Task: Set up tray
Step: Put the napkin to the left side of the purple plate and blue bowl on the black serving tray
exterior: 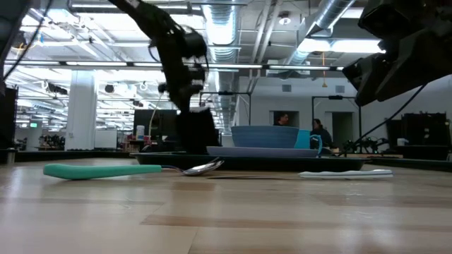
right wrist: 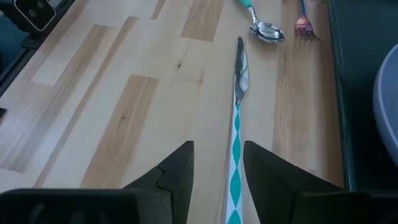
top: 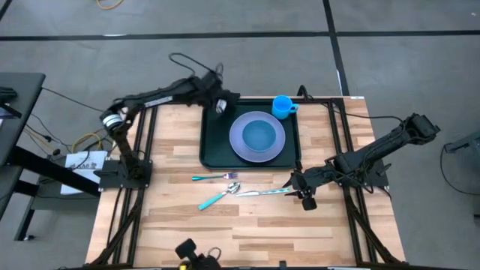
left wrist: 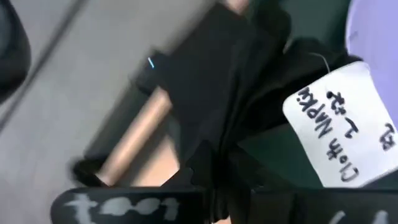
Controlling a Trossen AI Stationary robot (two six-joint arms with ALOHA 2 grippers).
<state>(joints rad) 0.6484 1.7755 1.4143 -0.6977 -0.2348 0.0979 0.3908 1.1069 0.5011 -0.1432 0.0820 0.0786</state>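
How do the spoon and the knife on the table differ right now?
The spoon has a solid teal handle; the knife has a white handle with teal diamonds. The spoon lies slanted on the wood with no gripper by it, while the knife lies nearly parallel to the tray's front edge, its handle end below the part-open right gripper. Both rest flat outside the tray.

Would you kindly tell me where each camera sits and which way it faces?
High: overhead, straight down on tray, both arms.
Low: tabletop level, facing the room; spoon nearest.
Left wrist: at the tray's corner, left pincer shut on a tagged black napkin.
Right wrist: along the table, right pincer hovering above the knife.
Shared: spoon, knife.
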